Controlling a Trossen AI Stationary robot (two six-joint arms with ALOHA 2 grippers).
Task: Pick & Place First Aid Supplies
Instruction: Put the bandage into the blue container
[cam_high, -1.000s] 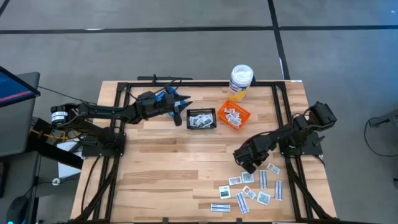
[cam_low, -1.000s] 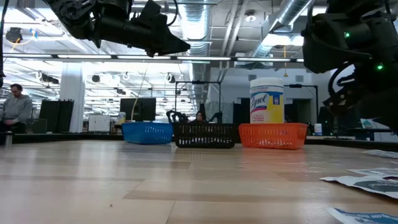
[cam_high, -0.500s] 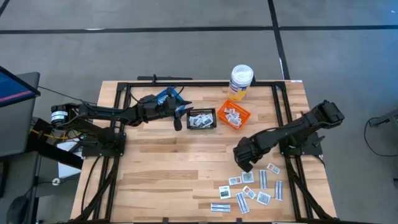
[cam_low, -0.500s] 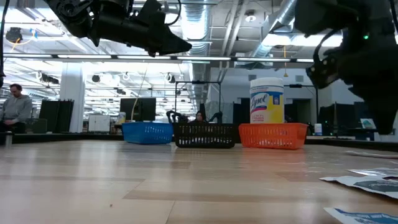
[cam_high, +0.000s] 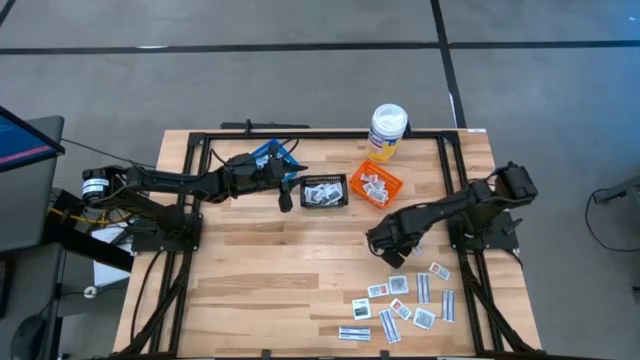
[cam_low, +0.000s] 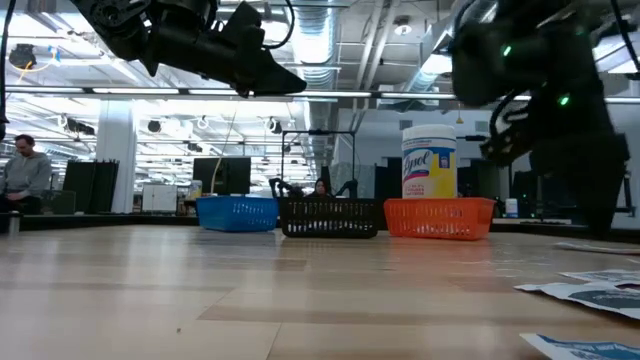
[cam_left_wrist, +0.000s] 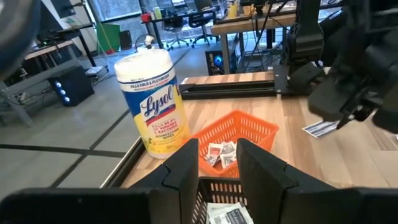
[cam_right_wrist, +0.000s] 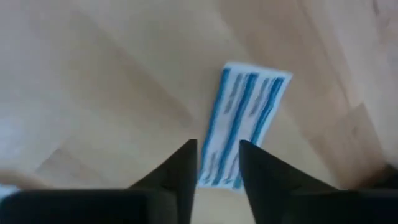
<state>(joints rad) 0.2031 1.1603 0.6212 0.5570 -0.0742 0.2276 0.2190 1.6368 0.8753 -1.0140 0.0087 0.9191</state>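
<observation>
The left gripper (cam_high: 287, 192) hangs just left of the black basket (cam_high: 324, 191), its two dark, blunt fingers (cam_left_wrist: 188, 167) standing a narrow gap apart with nothing between them. Across the table, the right gripper (cam_high: 377, 238) sits above bare wood near the middle right; in the right wrist view a white strip with blue print (cam_right_wrist: 242, 121) lies flat between its fingers (cam_right_wrist: 183, 165), but whether they pinch it cannot be told.

The table (cam_high: 270, 270) is pale planked wood with a black metal frame along its edges. At the far edge stand three small mesh baskets in a row: blue (cam_low: 238, 212), black, and orange (cam_high: 376, 185); the black and orange ones hold small white packets. A tall white tub with a yellow label (cam_high: 387, 131) stands just behind the orange basket.

The rest of the first aid packets (cam_high: 400, 305), flat white strips and squares, lie scattered at the near right corner, close to the frame rail. The left half and middle of the wood lie open. A seated person (cam_low: 24, 172) shows far off in the room
</observation>
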